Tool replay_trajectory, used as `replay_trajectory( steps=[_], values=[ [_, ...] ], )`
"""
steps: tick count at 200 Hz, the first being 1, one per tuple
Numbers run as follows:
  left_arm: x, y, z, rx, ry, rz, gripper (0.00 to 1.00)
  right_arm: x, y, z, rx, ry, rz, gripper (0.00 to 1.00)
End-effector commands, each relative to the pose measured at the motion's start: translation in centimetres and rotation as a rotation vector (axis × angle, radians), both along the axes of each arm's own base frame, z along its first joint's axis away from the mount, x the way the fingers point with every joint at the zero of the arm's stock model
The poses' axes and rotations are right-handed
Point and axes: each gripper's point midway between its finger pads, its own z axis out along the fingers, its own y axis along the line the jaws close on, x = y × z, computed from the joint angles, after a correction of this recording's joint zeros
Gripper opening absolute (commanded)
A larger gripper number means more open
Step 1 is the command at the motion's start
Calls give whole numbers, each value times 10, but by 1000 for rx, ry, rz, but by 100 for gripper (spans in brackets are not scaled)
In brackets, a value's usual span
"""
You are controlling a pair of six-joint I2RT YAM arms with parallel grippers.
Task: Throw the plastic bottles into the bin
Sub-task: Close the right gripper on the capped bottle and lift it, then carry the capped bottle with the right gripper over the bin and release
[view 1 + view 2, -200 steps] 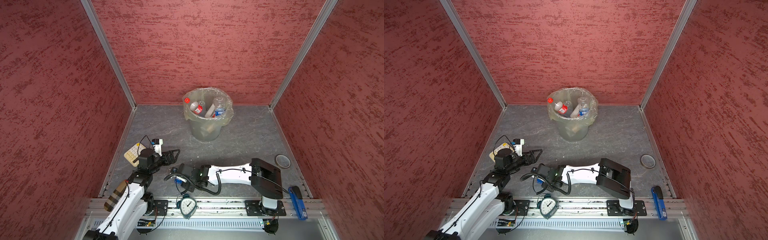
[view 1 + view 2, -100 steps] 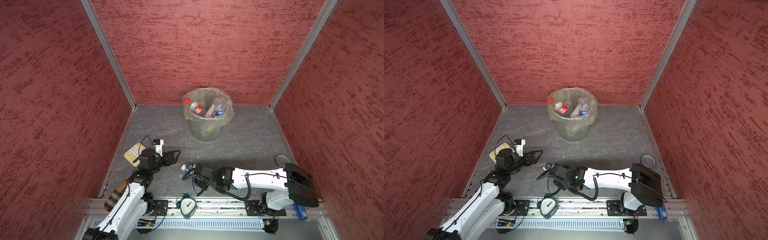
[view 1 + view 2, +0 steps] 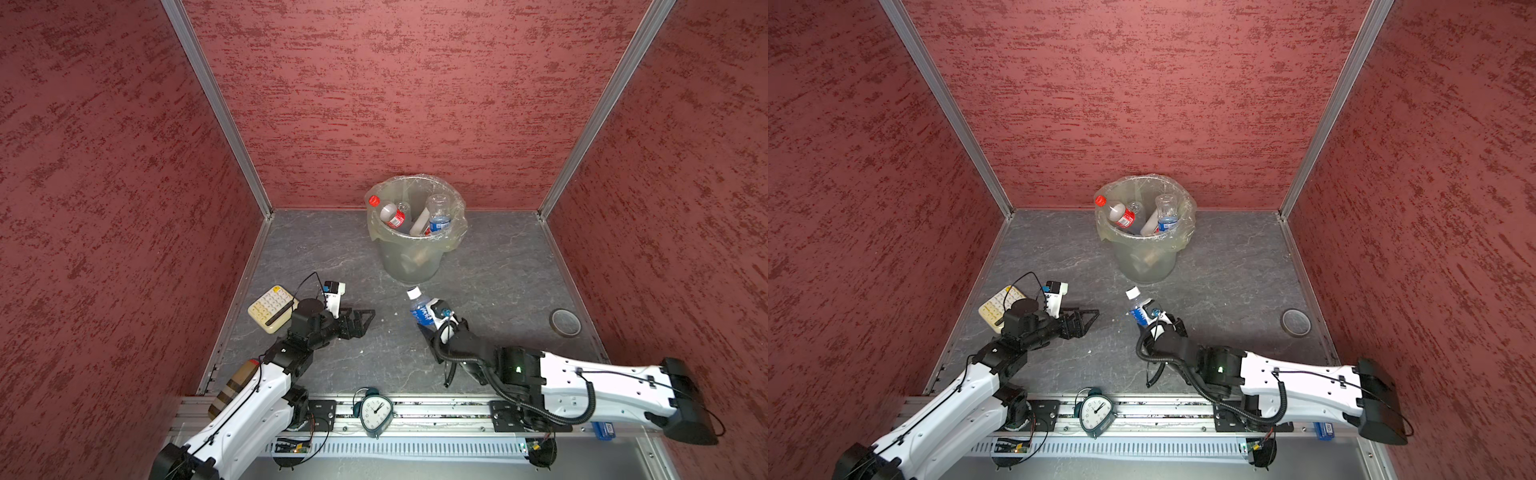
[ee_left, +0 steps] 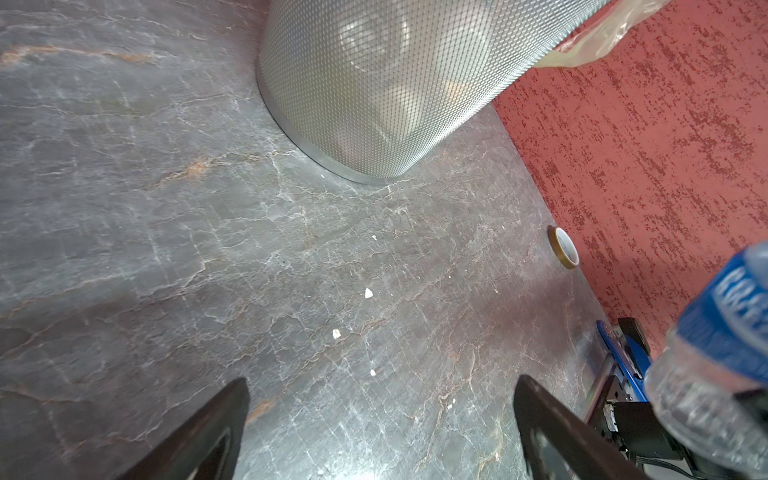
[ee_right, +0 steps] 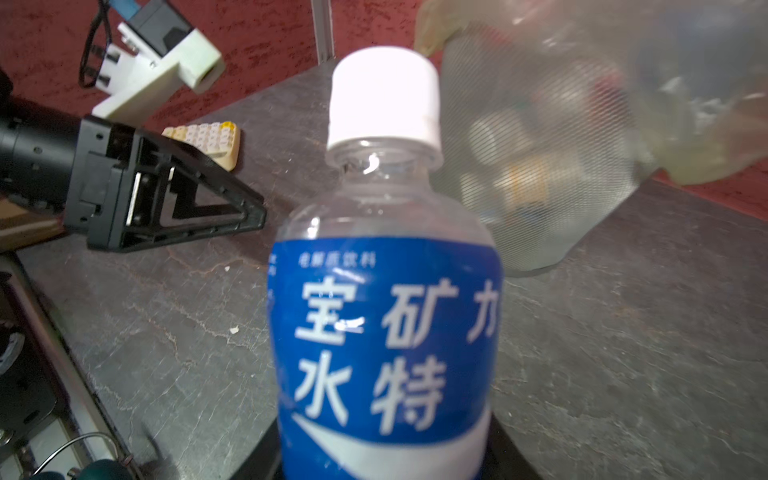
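Right pincer (image 3: 432,328): clenched on the lower body of the small clear plastic bottle with blue label and white cap (image 3: 420,312).
Held bottle: in front of the bin, cap end pointing toward it, apart from the bin wall; white characters on the label legible in the right wrist view (image 5: 382,332).
Left pincer (image 3: 357,324): released, jaws spread wide, nothing between them; only bare tabletop between the black fingers (image 4: 216,428) in the left wrist view.
Bin: round silvery tapered metal mesh bin (image 3: 409,259) lined with a translucent yellowish bag folded over the rim; upright at the back of the grey stone-patterned tabletop (image 3: 498,270), near the rear wall.
Bin contents: clear bottle with red cap and red label (image 3: 390,214) leaning at the left side of the rim; clear bottle with blue label (image 3: 438,216) at the right side; further bottles below, too indistinct to count.
Cream calculator (image 3: 270,307): flat on the tabletop, just behind the left arm.
Teal alarm clock (image 3: 376,411): on the front rail, between the two arm bases.
Tape roll (image 3: 564,322): flat near the right wall, well apart from the bin.
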Motion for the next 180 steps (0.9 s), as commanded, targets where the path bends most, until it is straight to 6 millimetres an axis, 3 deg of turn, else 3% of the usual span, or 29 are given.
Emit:
replay_trajectory(
  steps=[1, 38, 73, 96, 120, 136, 148, 162, 170, 180],
  values=[
    [2, -1, 10, 21, -45, -4, 99, 13, -26, 39, 148, -91, -145, 32],
    [3, -2, 10, 21, -42, -8, 99, 18, -38, 101, 224, -212, -181, 32],
    [2, -3, 8, 18, -37, -14, 99, 37, -32, 184, 253, -359, -218, 30],
    [3, -4, 9, 17, -38, -14, 99, 72, -21, 246, 267, -433, -228, 29],
    [5, -3, 9, 16, -38, -12, 99, 135, -6, 289, 272, -449, -235, 37],
    [5, -3, 8, 13, -31, -12, 99, 184, 4, 294, 268, -411, -236, 60],
    [6, -2, 7, 9, -24, -12, 99, 224, 17, 278, 225, -374, -229, 81],
    [6, -1, 8, 2, -24, -10, 99, 258, 12, 267, 200, -352, -276, 92],
    [6, -1, 7, -2, -20, -8, 99, 270, 3, 266, 197, -348, -320, 98],
    [6, 0, 7, -7, -16, -9, 100, 274, -7, 268, 189, -357, -364, 99]
  ],
)
